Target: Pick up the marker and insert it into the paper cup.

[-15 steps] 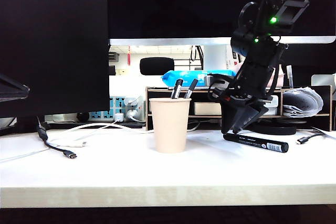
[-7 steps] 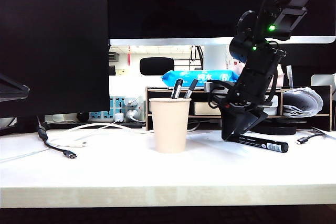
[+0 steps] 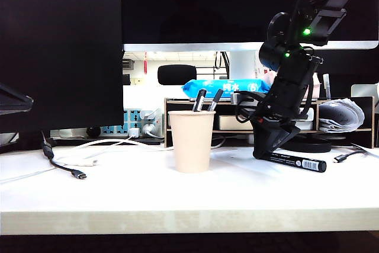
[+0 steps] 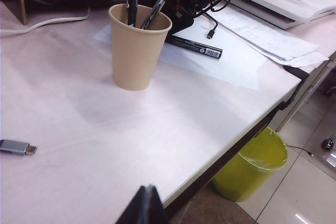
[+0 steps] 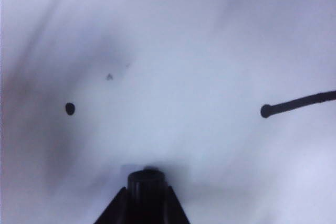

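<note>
While the marker (image 3: 293, 161) lies flat on the white table (image 3: 177, 197), at about four o'clock in the exterior view, the right gripper (image 3: 265, 153) stands down on its left end. That gripper hangs from the arm entering at one o'clock, its black fingers tilted toward the table and meeting the barrel where it begins; the rest of the pen, with its white label patch, runs out to the right toward three o'clock. In the right wrist view the marker's round end (image 5: 144, 182) sits between the two dark fingertips, which are closing in on it from both sides — not yet clamped on the marker.

The paper cup (image 3: 191, 140) stands upright at the centre of the exterior view, well apart from the marker and to its nine o'clock side. Two other pens (image 3: 207, 100) lean in it, their tips poking above the rolled rim. From the left wrist view the same cup (image 4: 137, 48) sits at eleven o'clock, with the marker (image 4: 195, 48) just behind it on a white sheet.

Only a dark sliver of the left gripper (image 4: 144, 208) shows at six o'clock in its own view, hovering above the table edge; its fingers are together.

A black cable (image 3: 62, 164) trails across the table at nine o'clock, and a yellow bin (image 4: 252, 163) sits on the floor below the table edge.
</note>
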